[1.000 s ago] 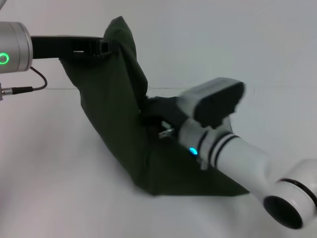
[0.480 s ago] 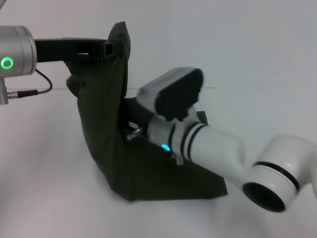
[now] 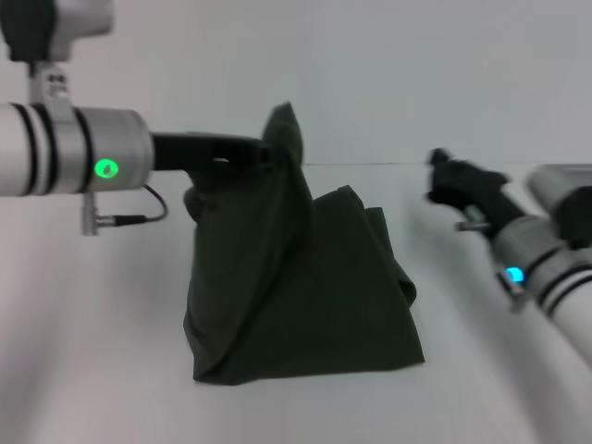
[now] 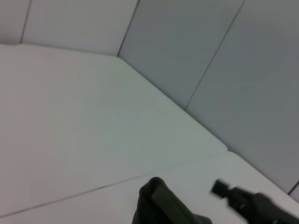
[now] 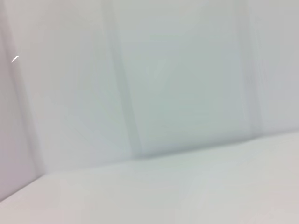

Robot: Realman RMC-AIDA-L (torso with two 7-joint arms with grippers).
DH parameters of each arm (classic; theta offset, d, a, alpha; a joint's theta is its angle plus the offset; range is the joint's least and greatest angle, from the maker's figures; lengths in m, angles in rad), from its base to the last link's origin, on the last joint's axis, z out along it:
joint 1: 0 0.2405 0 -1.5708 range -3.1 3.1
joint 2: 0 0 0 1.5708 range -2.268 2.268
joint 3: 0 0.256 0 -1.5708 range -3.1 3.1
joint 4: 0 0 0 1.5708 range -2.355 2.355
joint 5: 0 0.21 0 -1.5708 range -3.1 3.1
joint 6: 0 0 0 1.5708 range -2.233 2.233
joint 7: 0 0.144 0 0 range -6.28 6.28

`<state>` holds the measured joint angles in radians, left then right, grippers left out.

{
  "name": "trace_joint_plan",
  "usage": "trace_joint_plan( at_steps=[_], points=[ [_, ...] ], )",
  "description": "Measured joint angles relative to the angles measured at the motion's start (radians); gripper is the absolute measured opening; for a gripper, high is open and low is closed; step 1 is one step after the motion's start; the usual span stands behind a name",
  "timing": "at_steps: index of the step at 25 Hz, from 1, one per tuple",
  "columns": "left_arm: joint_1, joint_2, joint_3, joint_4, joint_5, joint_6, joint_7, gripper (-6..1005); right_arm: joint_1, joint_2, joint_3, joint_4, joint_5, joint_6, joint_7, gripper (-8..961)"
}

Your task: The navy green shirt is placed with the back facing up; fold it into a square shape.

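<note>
Withdrawn rightward, the right end effector (image 3: 442, 176) is apart from the navy green shirt (image 3: 296, 296), grip unclear; the left end effector (image 3: 264, 153) pinches its raised corner.

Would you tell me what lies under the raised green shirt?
The white table under the navy green shirt, which the left tool lifts. The folded cloth hides anything beneath it.

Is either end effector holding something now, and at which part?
The left end effector holds the shirt by a bunched upper edge, lifted off the table. The right end effector holds nothing, off to the shirt's right.
</note>
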<state>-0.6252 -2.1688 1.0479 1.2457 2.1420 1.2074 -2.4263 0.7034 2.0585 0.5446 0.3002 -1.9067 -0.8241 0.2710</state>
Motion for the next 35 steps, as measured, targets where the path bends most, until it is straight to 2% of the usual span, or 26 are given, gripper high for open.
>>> trace_joint_plan(
  at_steps=[4, 5, 6, 9, 11, 13, 16, 21, 26, 31, 32, 33, 35],
  points=[
    [-0.011, -0.006, 0.150, -0.107, -0.033, -0.154, -0.009, 36, -0.042, -0.029, -0.003, -0.092, -0.005, -0.073, 0.138, 20],
    [-0.013, -0.008, 0.251, -0.165, -0.088, -0.245, -0.008, 36, -0.046, -0.034, -0.010, -0.117, -0.011, -0.080, 0.190, 21],
    [-0.013, -0.008, 0.251, -0.165, -0.088, -0.245, -0.008, 36, -0.048, -0.037, -0.014, -0.147, -0.022, -0.083, 0.235, 21],
    [-0.025, -0.008, 0.407, -0.244, -0.168, -0.385, 0.006, 36, -0.044, -0.037, -0.018, -0.223, -0.065, -0.088, 0.341, 23],
    [-0.046, -0.008, 0.479, -0.298, -0.227, -0.452, 0.035, 36, -0.037, -0.037, -0.025, -0.252, -0.095, -0.087, 0.392, 24],
    [-0.071, -0.007, 0.511, -0.345, -0.274, -0.465, 0.076, 37, -0.029, -0.038, -0.046, -0.275, -0.113, -0.084, 0.441, 25],
    [-0.087, -0.007, 0.536, -0.385, -0.342, -0.466, 0.137, 37, -0.020, -0.039, -0.093, -0.301, -0.119, -0.084, 0.502, 26],
    [-0.073, -0.008, 0.553, -0.382, -0.429, -0.498, 0.245, 148, -0.006, -0.040, -0.194, -0.359, -0.119, -0.083, 0.604, 29],
    [-0.036, -0.008, 0.549, -0.349, -0.579, -0.560, 0.485, 321, -0.004, -0.040, -0.311, -0.430, -0.120, -0.180, 0.698, 31],
    [0.066, -0.008, 0.533, -0.289, -0.844, -0.562, 0.833, 453, -0.011, -0.030, -0.573, -0.638, -0.121, -0.334, 0.936, 34],
    [0.089, -0.008, 0.519, -0.286, -0.900, -0.539, 0.914, 477, -0.017, -0.023, -0.708, -0.755, -0.121, -0.372, 1.053, 34],
    [0.113, -0.008, 0.495, -0.297, -0.984, -0.488, 1.036, 501, -0.017, -0.023, -0.708, -0.755, -0.121, -0.372, 1.053, 35],
    [0.146, -0.008, 0.429, -0.357, -1.120, -0.355, 1.230, 550, -0.030, -0.019, -0.858, -0.890, -0.121, -0.396, 1.193, 43]
  ],
)
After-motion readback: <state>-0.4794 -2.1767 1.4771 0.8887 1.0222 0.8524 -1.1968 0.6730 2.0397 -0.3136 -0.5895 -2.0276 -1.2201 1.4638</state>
